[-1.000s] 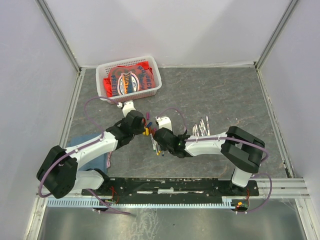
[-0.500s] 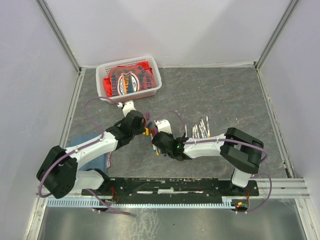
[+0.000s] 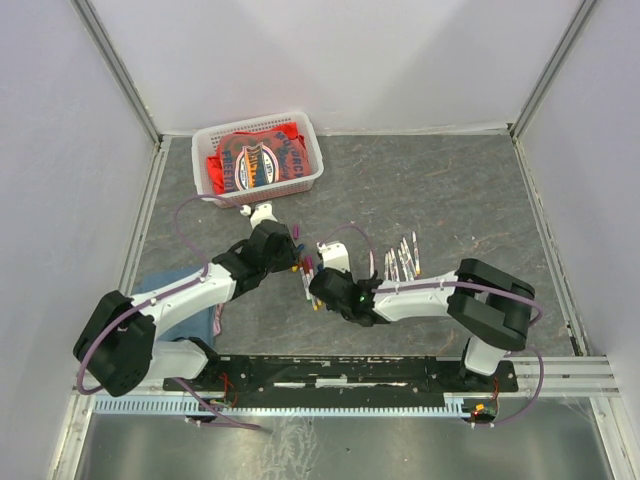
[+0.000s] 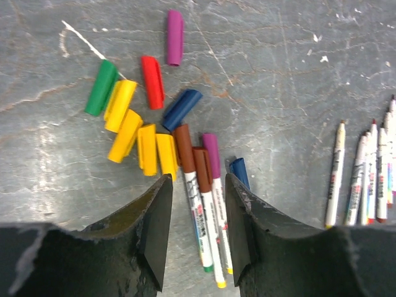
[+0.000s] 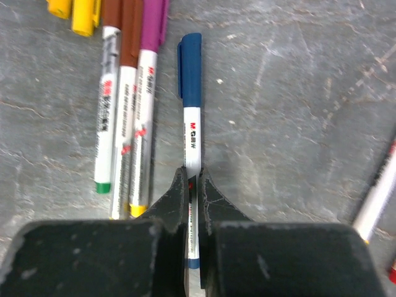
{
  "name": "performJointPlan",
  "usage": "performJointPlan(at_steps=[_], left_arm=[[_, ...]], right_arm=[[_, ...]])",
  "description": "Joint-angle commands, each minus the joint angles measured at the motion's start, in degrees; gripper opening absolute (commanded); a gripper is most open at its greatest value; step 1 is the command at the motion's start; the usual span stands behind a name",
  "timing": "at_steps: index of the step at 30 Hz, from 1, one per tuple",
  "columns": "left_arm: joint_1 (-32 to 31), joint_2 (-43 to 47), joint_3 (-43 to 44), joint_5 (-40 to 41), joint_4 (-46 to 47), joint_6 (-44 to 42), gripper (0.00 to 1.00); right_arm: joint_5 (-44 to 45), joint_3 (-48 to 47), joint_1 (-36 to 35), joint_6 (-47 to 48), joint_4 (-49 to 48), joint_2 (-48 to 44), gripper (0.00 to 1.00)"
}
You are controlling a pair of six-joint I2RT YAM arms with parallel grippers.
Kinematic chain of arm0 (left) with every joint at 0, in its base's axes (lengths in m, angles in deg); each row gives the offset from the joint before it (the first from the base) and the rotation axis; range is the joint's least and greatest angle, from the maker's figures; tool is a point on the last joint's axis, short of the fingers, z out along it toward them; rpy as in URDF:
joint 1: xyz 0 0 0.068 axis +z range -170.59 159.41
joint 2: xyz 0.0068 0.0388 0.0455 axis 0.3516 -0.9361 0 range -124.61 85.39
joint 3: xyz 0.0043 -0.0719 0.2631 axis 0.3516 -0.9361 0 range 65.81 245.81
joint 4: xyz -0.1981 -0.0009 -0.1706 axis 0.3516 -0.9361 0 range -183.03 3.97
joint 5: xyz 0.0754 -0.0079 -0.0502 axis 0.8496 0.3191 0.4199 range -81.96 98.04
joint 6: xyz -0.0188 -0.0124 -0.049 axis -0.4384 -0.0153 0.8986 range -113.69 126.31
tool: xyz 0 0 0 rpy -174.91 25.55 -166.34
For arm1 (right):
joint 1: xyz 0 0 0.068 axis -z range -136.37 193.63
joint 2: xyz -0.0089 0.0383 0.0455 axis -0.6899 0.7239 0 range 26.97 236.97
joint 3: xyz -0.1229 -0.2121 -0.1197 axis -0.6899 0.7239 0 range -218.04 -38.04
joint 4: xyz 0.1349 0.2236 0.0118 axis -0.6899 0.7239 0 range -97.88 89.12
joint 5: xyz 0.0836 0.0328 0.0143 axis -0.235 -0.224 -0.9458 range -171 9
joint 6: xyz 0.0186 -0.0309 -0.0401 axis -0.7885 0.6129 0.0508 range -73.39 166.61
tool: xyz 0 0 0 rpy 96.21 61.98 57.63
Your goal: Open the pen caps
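The top view tells me only that both arms meet mid-table (image 3: pixel 450 190) over a small cluster of pens (image 3: pixel 305 285). A basket (image 3: pixel 265 192) with a red cloth (image 3: pixel 250 155) sits at the back left, and a row of bare barrels (image 3: pixel 403 258) lies near the right wrist. The jaws are too small there for me to read.

The left wrist view sorts the cluster out. Loose on the table lie a green cap (image 4: pixel 101 87), four yellow caps (image 4: pixel 125 135), a red cap (image 4: pixel 152 81), a loose blue cap (image 4: pixel 182 109) and, a little apart, a purple cap (image 4: pixel 175 37). Just below them are two brown pens (image 4: pixel 201 170) and a purple pen (image 4: pixel 211 154), side by side with caps still on. The left jaws stand open, and those three pens show in the gap; I cannot tell that either finger touches them. Of the blue pen (image 5: pixel 192 130) this view gives only a stub behind one finger.

The right wrist view fills that in. The right jaws are closed on the blue pen's white barrel. The blue pen's cap (image 5: pixel 190 68) is still on, pointing away from the jaws, just beside the purple pen.
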Motion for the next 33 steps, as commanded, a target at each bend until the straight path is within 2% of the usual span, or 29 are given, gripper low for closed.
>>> performJointPlan(at_steps=[1,7,14,27,33], left_arm=[[-0.31,-0.75,2.54,-6.54,4.02,4.21,0.47],[-0.3,-2.39,1.82,-12.84,7.87,7.23,0.48],[-0.3,-4.96,0.96,-18.39,12.25,9.27,0.49],[-0.31,-7.22,0.03,-21.96,15.7,10.47,0.49],[-0.28,-5.77,-0.89,-22.64,16.59,11.22,0.46]], right_arm=[[2.08,4.76,-0.19,-0.47,-2.32,-5.51,0.01],[-0.24,11.31,-0.23,0.28,-10.77,-13.05,0.01],[-4.33,15.1,-0.23,0.65,-17.93,-16.8,0.01],[-8.7,16.76,-0.14,0.1,-22.85,-20.63,0.01],[-9.29,16.89,-0.07,-0.43,-23.5,-21.54,0.01]])
